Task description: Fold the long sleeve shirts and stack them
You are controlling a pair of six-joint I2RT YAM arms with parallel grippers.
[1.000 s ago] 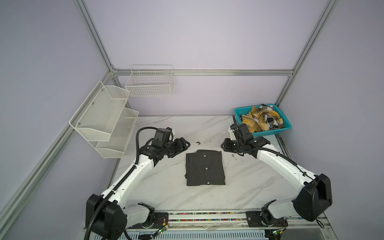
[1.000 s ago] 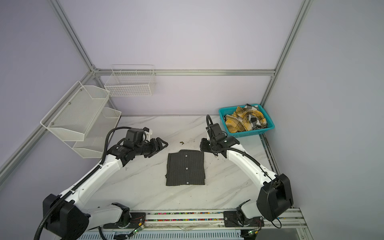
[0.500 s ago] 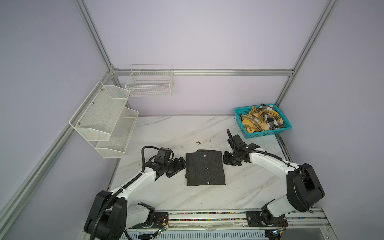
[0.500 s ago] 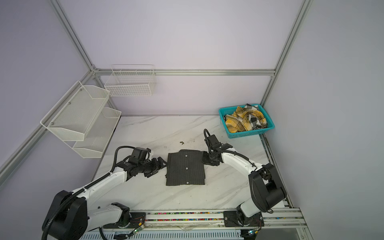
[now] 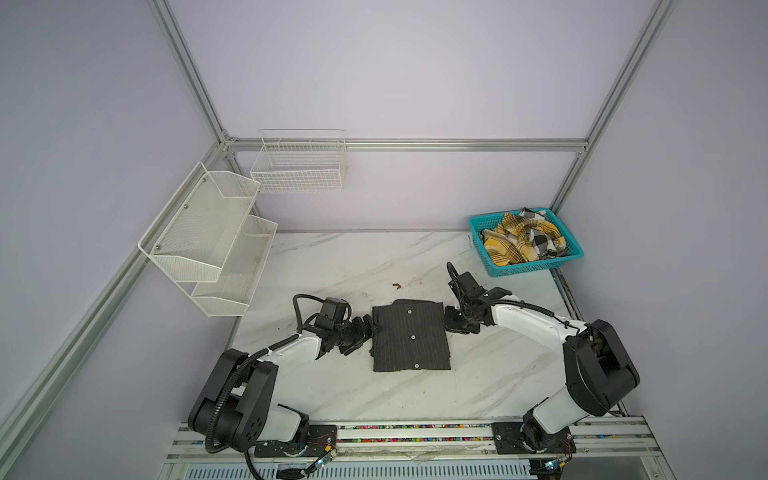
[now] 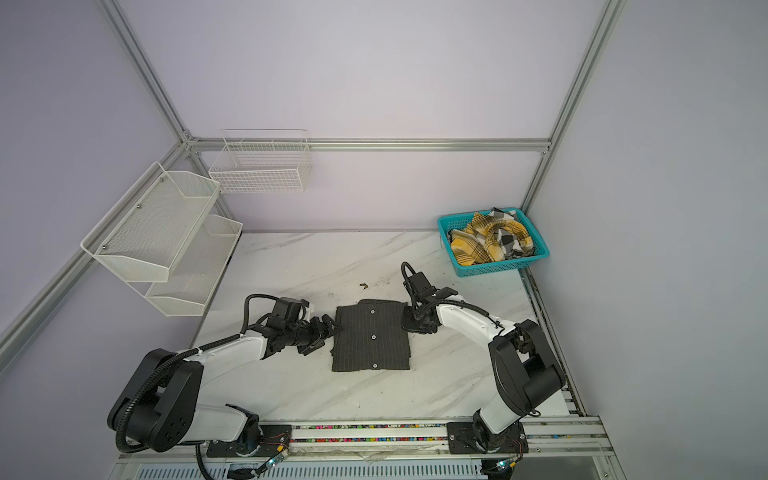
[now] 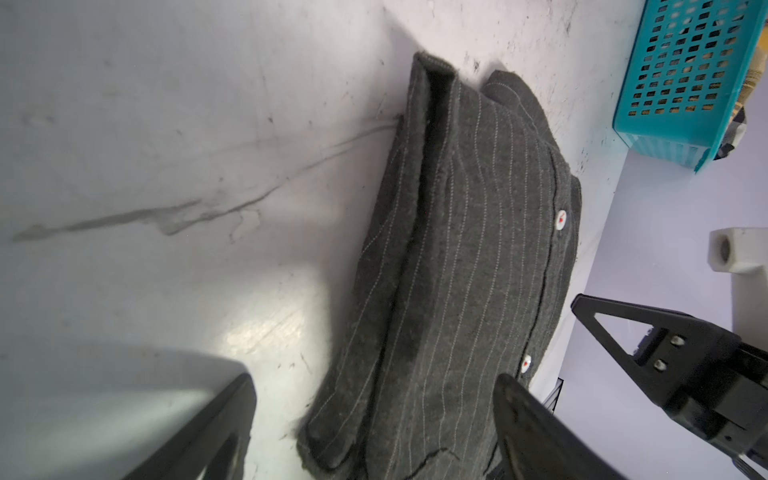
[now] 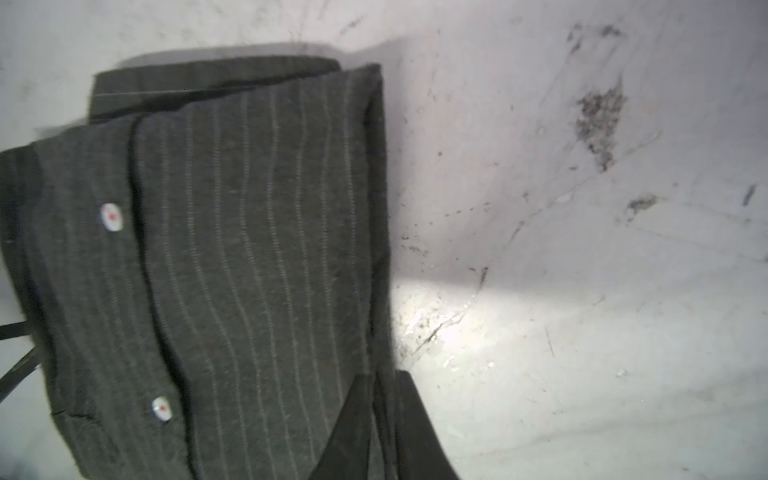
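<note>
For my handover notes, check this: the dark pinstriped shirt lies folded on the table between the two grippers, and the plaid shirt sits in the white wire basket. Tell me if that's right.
Wrong basket: the plaid shirt sits in the teal plastic basket, as both top views show. The dark pinstriped shirt does lie folded on the table between the left gripper and right gripper.

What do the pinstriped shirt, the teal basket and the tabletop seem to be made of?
The pinstriped shirt: probably brushed woollen cloth, matte, fuzzy edges. The teal basket: moulded plastic, smooth, with gridded holes. The tabletop: white with grey veins, faintly glossy; marble or laminate, unclear.
</note>
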